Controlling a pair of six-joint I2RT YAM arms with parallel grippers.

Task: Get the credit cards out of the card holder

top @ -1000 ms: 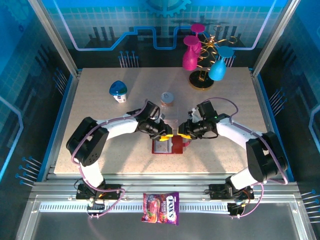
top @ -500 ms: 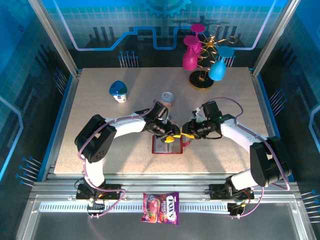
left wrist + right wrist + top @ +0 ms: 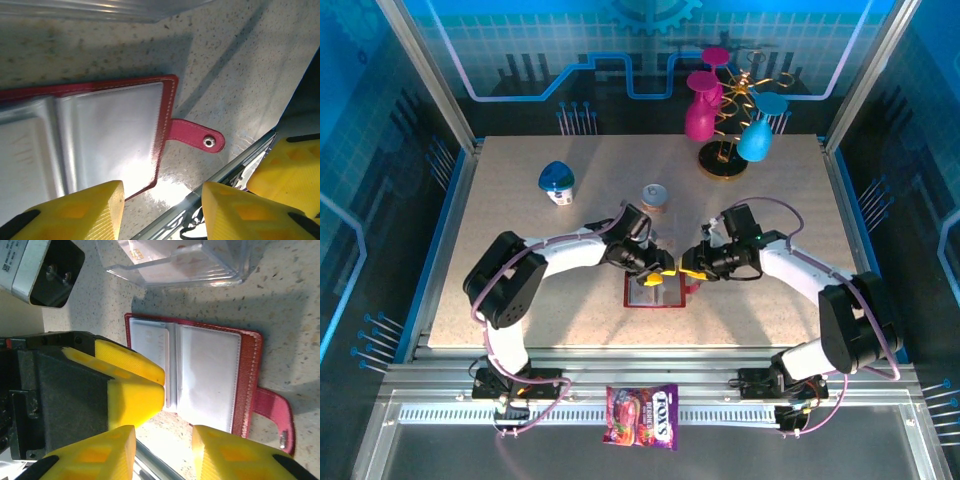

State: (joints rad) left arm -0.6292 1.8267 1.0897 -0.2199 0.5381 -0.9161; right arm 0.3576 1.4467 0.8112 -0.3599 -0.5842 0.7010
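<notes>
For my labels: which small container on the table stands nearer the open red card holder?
The clear plastic box, just behind the card holder; the blue-capped bottle stands farther off to the left.

Speckled table (image 3: 510, 215), blue patterned walls (image 3: 365, 150)

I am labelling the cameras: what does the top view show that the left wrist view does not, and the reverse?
Top view: a blue-capped bottle, a small jar, a cup stand and a candy packet. Left wrist view: the metal snap on the red tab. Both: the open red card holder, the table and the left gripper.
</notes>
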